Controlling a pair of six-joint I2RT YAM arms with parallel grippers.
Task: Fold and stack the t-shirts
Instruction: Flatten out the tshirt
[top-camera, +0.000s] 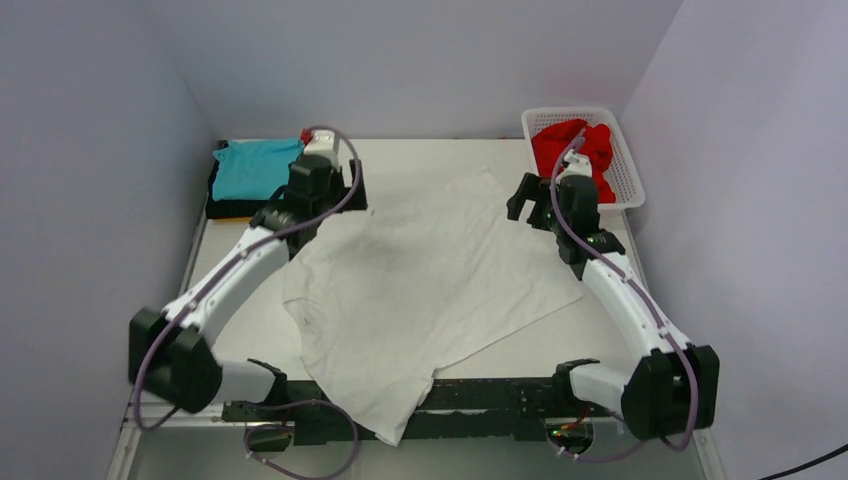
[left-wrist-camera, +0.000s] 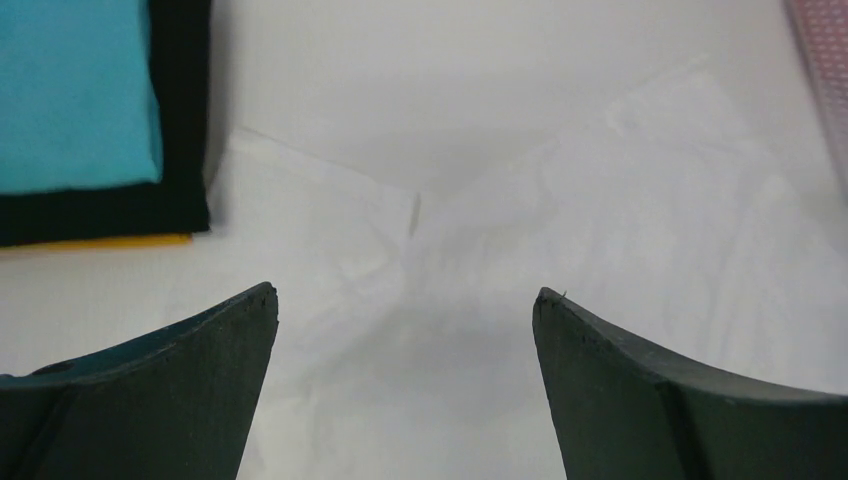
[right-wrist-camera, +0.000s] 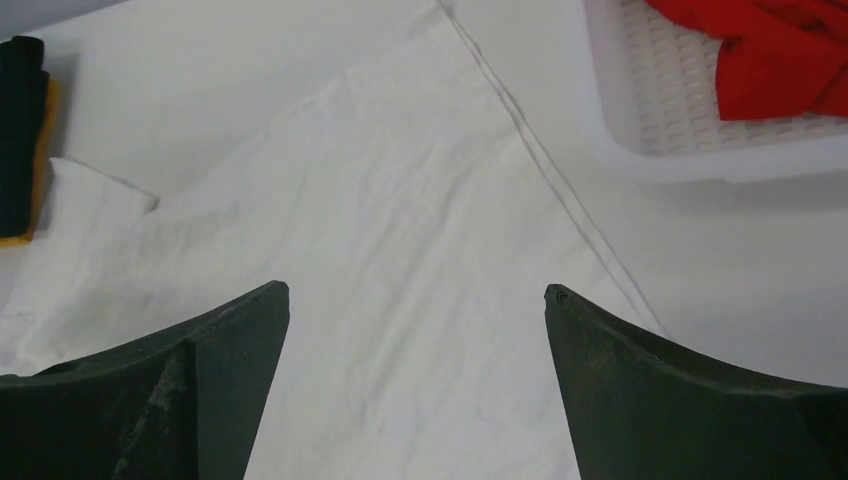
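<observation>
The large white t-shirt (top-camera: 430, 280) lies spread and wrinkled across the table, its near end hanging over the front edge. A folded teal t-shirt (top-camera: 255, 167) tops a stack at the back left, over a black t-shirt (left-wrist-camera: 185, 120) and a yellow-orange t-shirt (left-wrist-camera: 100, 242). The red t-shirt (top-camera: 575, 150) lies crumpled in the basket. My left gripper (top-camera: 332, 195) is open and empty above the white shirt's far left part (left-wrist-camera: 405, 295). My right gripper (top-camera: 527, 203) is open and empty above the shirt's far right edge (right-wrist-camera: 417, 290).
A white lattice basket (top-camera: 625, 170) stands at the back right, close to my right gripper; its wall shows in the right wrist view (right-wrist-camera: 700, 160). Grey walls enclose the table on the left, back and right.
</observation>
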